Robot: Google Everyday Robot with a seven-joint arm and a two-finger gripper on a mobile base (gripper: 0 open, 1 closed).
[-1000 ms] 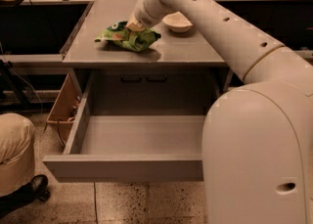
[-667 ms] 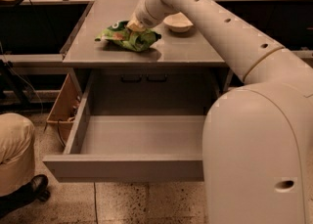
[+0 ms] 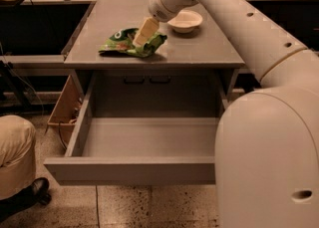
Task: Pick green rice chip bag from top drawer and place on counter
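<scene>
Fingers: the pale fingers (image 3: pixel 143 30) show as one narrow wedge though they are wide open, at the bunched right end of the green rice chip bag (image 3: pixel 119 46).
Gripper: the gripper (image 3: pixel 140 41) points down and to the left over the front half of the counter (image 3: pixel 204 48), its tip at the bag.
Green rice chip bag: it lies crumpled on the counter near the front edge, left of centre; its left part is flat on the surface and its right end is gathered up near the fingertips.
Top drawer: the top drawer (image 3: pixel 130 171) is pulled fully out below the counter, and its grey floor shows nothing lying in it.
Arm: the white arm (image 3: pixel 239 20) reaches in from the right, passing above the counter's right side.
Bowl: a white bowl (image 3: pixel 185 21) sits upright on the counter behind and to the right of the gripper, apart from the bag.
Wooden box: a brown wooden box (image 3: pixel 62 106) stands just beside the drawer's left wall.
Floor: a tan trouser leg (image 3: pixel 17 152) and a dark shoe (image 3: pixel 39 189) are at lower left.
</scene>
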